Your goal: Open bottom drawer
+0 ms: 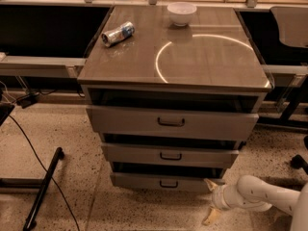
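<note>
The bottom drawer (144, 181) is the lowest, narrowest grey front of the cabinet, with a small black handle (168, 184) at its centre. It stands out slightly, with a dark gap above it. My gripper (211, 200) is low near the floor, just right of the drawer's right end and apart from the handle. It is open and empty, with one finger (210, 183) up by the drawer's right corner and the other down near the floor. The white arm (260, 196) comes in from the lower right.
The middle drawer (168, 155) and the tall top drawer (168, 123) sit above, both slightly out. A crushed can (117, 33) and a white bowl (181, 13) rest on the cabinet top (202, 57). A black stand leg (43, 189) and a cable lie on the floor at left. A chair base (301, 160) is at right.
</note>
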You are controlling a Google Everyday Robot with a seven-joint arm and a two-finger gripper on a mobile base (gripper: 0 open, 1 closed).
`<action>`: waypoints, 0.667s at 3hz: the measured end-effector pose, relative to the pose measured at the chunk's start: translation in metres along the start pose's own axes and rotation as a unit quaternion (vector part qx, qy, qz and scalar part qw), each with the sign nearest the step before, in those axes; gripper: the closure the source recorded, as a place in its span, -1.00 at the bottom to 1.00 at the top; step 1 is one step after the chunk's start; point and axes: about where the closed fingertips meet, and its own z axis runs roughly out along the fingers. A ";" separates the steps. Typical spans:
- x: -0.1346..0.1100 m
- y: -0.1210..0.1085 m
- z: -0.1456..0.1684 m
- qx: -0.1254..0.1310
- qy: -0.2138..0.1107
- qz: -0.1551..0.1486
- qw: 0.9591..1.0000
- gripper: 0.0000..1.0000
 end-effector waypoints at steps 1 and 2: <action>0.004 -0.006 0.000 0.012 0.006 0.002 1.000 -1.00; 0.002 -0.006 0.004 0.007 0.017 -0.002 1.000 -1.00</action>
